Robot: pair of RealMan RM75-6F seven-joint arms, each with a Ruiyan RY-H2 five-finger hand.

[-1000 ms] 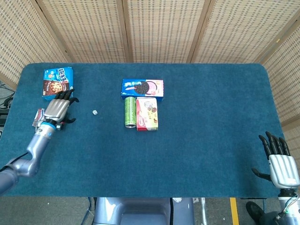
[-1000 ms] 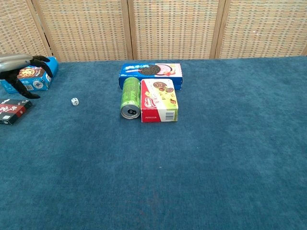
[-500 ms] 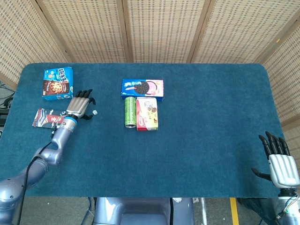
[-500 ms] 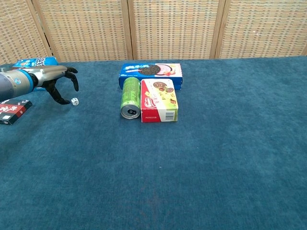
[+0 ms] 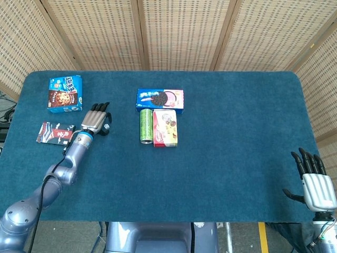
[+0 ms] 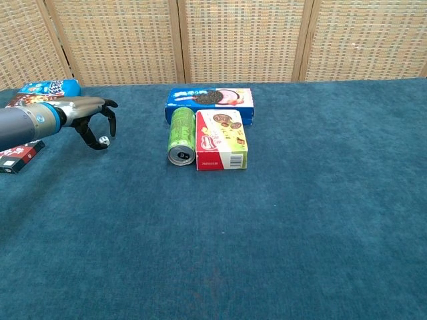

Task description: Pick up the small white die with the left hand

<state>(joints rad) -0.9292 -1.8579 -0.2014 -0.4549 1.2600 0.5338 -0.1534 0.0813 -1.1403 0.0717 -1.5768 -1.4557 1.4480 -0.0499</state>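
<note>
The small white die (image 6: 104,141) lies on the blue cloth at the left, showing in the chest view between the thumb and the curved fingers of my left hand (image 6: 93,123). The hand arches over the die with its fingers apart; I see no contact. From the head view the die is still visible beside the thumb of my left hand. My right hand (image 5: 316,184) hangs at the table's near right corner, fingers spread and holding nothing.
A blue cookie box (image 5: 66,94) and a black-and-red packet (image 5: 54,132) lie close behind and beside the left hand. At the middle are a blue Oreo box (image 5: 160,99), a green can (image 5: 146,125) on its side and a red-and-white box (image 5: 165,127).
My left hand has travelled right from the cookie box and packet and now arches over the die. The die and the right hand have stayed put.
</note>
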